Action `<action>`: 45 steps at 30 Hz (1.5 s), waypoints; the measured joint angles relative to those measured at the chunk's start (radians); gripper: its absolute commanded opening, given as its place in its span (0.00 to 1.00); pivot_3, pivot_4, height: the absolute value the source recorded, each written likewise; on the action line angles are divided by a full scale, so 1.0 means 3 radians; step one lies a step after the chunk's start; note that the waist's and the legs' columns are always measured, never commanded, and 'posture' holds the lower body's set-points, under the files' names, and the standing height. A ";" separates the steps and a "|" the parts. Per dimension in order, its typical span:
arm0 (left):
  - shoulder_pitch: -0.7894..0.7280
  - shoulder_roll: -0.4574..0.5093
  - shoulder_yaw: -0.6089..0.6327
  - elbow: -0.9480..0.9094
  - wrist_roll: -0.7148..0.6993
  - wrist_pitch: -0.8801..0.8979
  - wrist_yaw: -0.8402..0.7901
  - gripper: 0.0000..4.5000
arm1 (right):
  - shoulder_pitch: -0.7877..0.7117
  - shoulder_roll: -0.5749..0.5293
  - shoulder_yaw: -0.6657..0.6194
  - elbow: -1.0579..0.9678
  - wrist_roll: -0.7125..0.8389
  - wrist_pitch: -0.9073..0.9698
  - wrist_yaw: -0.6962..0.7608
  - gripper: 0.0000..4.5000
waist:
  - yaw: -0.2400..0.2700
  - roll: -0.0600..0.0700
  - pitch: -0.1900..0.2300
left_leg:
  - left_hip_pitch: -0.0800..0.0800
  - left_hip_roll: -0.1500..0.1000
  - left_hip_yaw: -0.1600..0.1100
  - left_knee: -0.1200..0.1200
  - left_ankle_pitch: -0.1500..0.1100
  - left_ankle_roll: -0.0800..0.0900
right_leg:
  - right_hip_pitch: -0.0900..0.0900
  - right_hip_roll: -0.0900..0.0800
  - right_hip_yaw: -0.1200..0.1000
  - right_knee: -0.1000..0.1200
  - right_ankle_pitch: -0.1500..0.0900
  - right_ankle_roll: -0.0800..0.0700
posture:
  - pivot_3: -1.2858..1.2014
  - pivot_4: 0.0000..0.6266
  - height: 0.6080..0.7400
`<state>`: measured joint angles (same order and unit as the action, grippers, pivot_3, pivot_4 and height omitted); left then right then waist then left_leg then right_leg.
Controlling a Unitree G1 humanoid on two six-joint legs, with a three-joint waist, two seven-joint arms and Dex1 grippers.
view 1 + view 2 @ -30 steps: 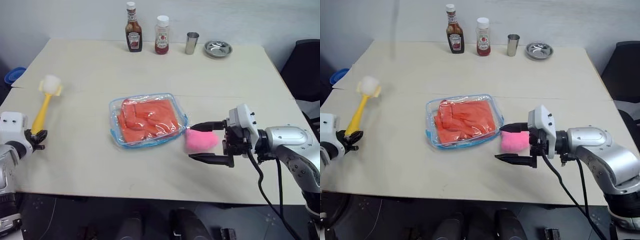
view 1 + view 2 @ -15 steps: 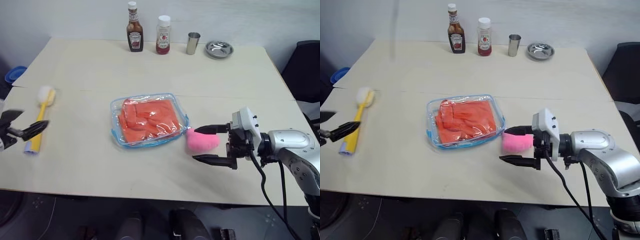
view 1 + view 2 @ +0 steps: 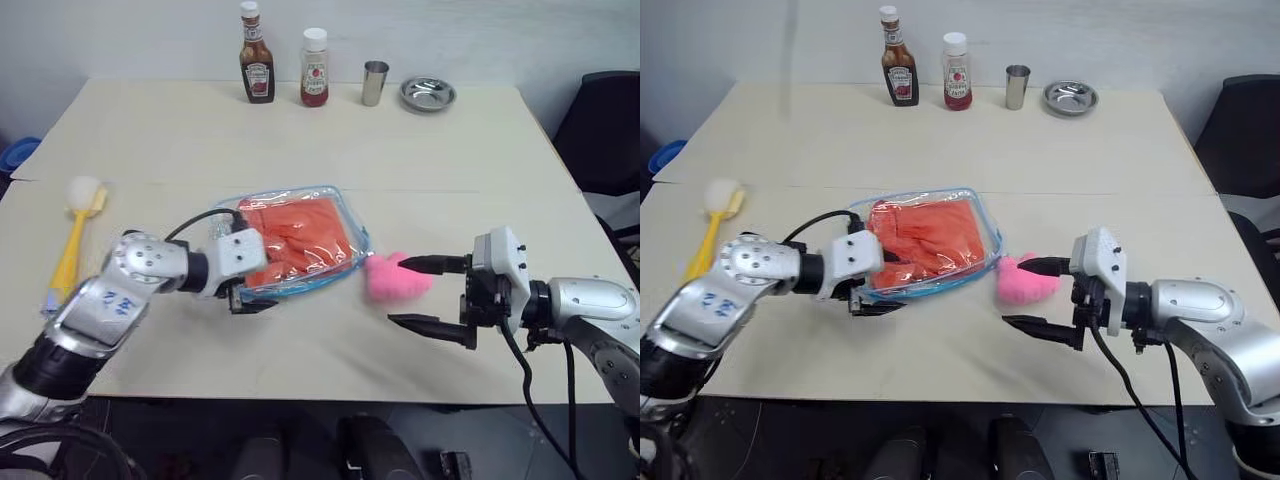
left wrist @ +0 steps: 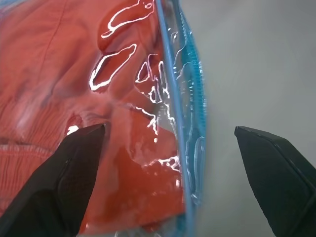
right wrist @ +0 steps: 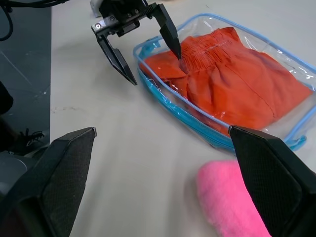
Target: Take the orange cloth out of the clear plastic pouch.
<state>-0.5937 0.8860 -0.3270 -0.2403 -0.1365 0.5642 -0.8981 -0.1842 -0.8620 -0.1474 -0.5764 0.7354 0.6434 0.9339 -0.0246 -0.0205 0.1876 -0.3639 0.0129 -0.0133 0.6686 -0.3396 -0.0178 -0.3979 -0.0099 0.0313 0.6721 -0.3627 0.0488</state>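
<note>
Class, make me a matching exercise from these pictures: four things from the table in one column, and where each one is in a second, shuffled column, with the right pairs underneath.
Things
1. orange cloth
2. pink plush toy
3. yellow brush
4. metal cup

Places
A. near the table's left edge
B. inside the clear plastic pouch
C. at the far edge, between a sauce bottle and a metal dish
D. just right of the pouch, in front of the open right gripper

Pairs: 1-B, 2-D, 3-A, 4-C
</note>
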 measured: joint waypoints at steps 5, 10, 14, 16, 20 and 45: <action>-0.0104 -0.0188 -0.0025 0.0208 0.0202 -0.0096 0.0030 0.65 | 0.0114 0.0000 -0.0062 -0.0103 0.0035 0.0044 -0.0117 1.00 | -0.0006 0.0000 0.0000 | -0.0002 0.0000 -0.0002 0.0007 0.0000 0.0000 | 0.0000 0.0000 -0.0001 0.0006 0.0000 0.0000 | 0.52 0.24 1.00; -0.0065 -0.0155 -0.0011 0.0257 0.0265 -0.0243 -0.0075 0.30 | 0.0118 0.0000 -0.0062 -0.0124 0.0048 0.0045 -0.0154 1.00 | -0.0002 0.0000 0.0000 | -0.0003 0.0000 -0.0003 0.0011 0.0000 0.0000 | 0.0000 -0.0001 -0.0002 0.0006 0.0000 0.0000 | 0.52 0.24 1.00; 0.0018 -0.0107 0.0049 0.0256 0.0282 -0.0365 -0.0160 0.02 | 0.0100 0.0000 -0.0059 -0.0123 0.0047 0.0045 -0.0142 1.00 | -0.0002 0.0000 0.0000 | -0.0006 0.0000 -0.0005 0.0014 0.0000 0.0000 | 0.0000 -0.0001 -0.0004 0.0007 0.0000 0.0000 | 0.52 0.24 1.00; 0.0082 -0.0041 0.0077 0.0253 0.0286 -0.0515 -0.0234 0.01 | 0.0097 0.0000 -0.0058 -0.0121 0.0046 0.0045 -0.0122 1.00 | -0.0005 0.0000 0.0000 | -0.0005 0.0000 -0.0005 0.0014 0.0000 0.0000 | 0.0000 -0.0001 -0.0004 0.0007 0.0000 0.0000 | 0.52 0.24 1.00; 0.0292 0.0154 0.0209 0.0275 0.0296 -0.1178 -0.0433 0.01 | 0.0062 -0.0052 -0.0051 -0.0082 0.0046 0.0045 -0.0027 1.00 | -0.0010 0.0000 0.0000 | -0.0005 0.0001 -0.0005 0.0014 0.0000 0.0000 | -0.0001 -0.0002 -0.0004 0.0006 0.0000 0.0000 | 0.52 0.24 1.00; 0.0625 -0.0060 0.0771 0.0405 -0.0175 -0.1469 -0.0772 0.54 | 0.0211 0.0009 -0.0022 0.0137 -0.0362 0.0168 -0.0446 1.00 | 0.0060 0.0000 0.0000 | -0.0016 0.0001 -0.0007 0.0038 -0.0004 0.0007 | -0.0002 -0.0005 -0.0008 0.0012 0.0001 0.0003 | 0.52 0.24 1.00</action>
<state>-0.4061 0.8680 -0.0957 -0.1187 -0.1889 0.1236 -1.1297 -0.1210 -0.8593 -0.1541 -0.5352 0.6269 0.6938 0.8002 -0.0066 -0.0205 0.1876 -0.3688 0.0133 -0.0153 0.6799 -0.3409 -0.0155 -0.3985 -0.0114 0.0288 0.6759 -0.3623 0.0496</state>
